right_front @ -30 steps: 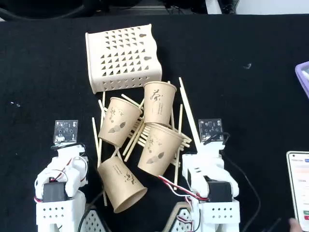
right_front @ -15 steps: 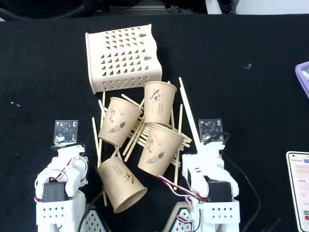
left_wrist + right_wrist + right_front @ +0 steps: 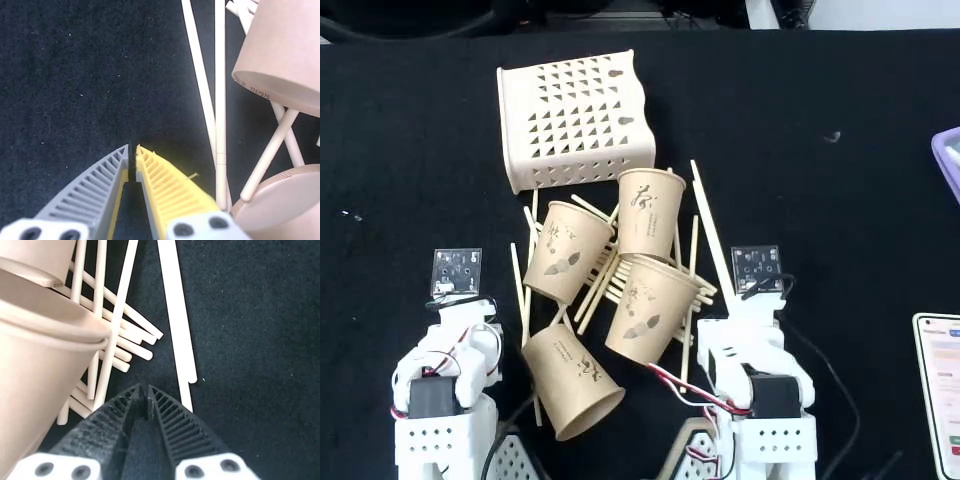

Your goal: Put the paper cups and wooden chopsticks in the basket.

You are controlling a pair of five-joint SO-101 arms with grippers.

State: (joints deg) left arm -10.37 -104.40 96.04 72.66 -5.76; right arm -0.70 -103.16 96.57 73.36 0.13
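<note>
Several brown paper cups lie tipped on the black table: one near the basket, one left of it, one lower right, one between the arms. Wooden chopsticks are scattered under and around them. The cream perforated basket lies on its side behind them. My left gripper is shut and empty over bare table beside two chopsticks. My right gripper is shut and empty, next to a flat chopstick and a cup.
A phone lies at the right edge of the table, and a purple object sits at the far right. Both arm bases stand at the front edge. Black cloth spreads far left and far right.
A fingertip seen at the phone's lower corner one second ago has gone. Arms, cups and chopsticks have not moved.
</note>
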